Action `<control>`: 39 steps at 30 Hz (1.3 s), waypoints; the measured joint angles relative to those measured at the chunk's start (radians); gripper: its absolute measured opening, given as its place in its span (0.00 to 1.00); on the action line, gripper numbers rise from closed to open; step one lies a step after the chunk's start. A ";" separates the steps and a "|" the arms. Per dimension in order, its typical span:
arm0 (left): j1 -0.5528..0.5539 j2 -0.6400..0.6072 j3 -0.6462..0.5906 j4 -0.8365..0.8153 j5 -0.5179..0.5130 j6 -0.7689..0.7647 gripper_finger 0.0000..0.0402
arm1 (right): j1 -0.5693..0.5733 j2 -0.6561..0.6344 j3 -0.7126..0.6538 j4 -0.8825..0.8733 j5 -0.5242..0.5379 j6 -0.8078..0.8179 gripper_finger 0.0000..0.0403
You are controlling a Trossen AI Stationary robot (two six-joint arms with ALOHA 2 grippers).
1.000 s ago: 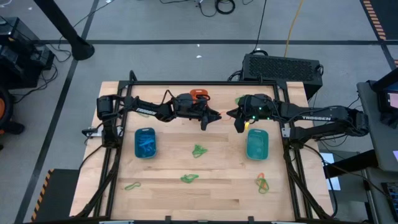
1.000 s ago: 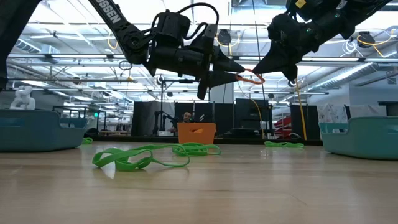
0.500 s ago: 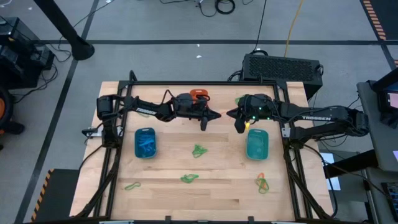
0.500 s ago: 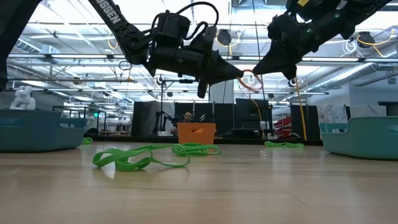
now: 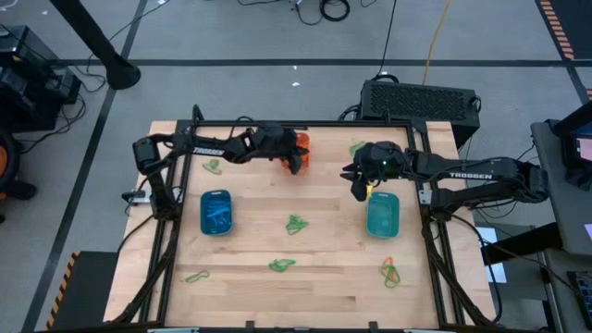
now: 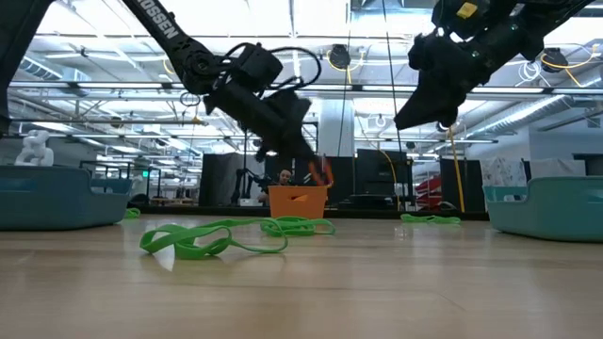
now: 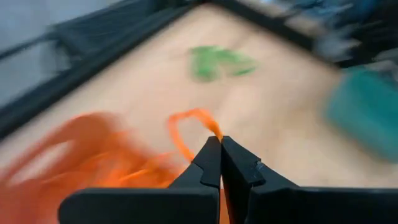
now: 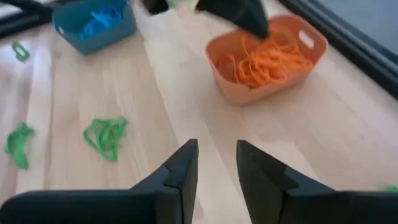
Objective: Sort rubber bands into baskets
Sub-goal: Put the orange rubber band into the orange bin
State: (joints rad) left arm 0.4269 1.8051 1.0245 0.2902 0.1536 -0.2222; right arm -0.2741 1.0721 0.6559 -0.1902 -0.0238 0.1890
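The left end effector (image 5: 294,163) is clenched on an orange rubber band (image 7: 189,127) and hangs right over the orange basket (image 8: 268,59) at the far edge of the bench (image 5: 324,277). The right end effector (image 5: 354,181) hovers released and empty just beside the teal basket (image 5: 382,215). To do this drop well, I would bring the tips low and centred inside the rim before parting them, so the springy loop falls among the orange bands rather than flicking out.
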 joint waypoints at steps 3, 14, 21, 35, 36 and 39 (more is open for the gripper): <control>0.014 -0.006 0.000 -0.081 -0.126 0.050 0.00 | 0.000 0.000 0.000 -0.020 0.000 0.000 0.25; 0.030 0.009 0.000 -0.176 -0.288 0.079 0.02 | 0.000 0.009 0.000 0.001 0.006 -0.026 0.25; 0.028 0.010 0.000 -0.199 -0.320 0.082 0.02 | 0.000 0.040 0.000 0.000 0.006 -0.021 0.25; 0.004 -0.001 0.002 -0.227 -0.292 0.158 0.29 | 0.001 0.077 0.005 -0.005 -0.012 0.013 0.25; 0.006 -0.006 0.007 -0.247 -0.292 0.158 0.32 | 0.002 0.071 0.008 -0.008 -0.024 0.019 0.25; 0.005 -0.025 0.027 -0.320 -0.292 0.159 0.38 | 0.013 0.062 0.030 -0.011 -0.095 0.032 0.25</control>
State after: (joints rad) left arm 0.4324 1.7804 1.0515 -0.0298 -0.1379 -0.0628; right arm -0.2608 1.1341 0.6855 -0.2016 -0.1186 0.2206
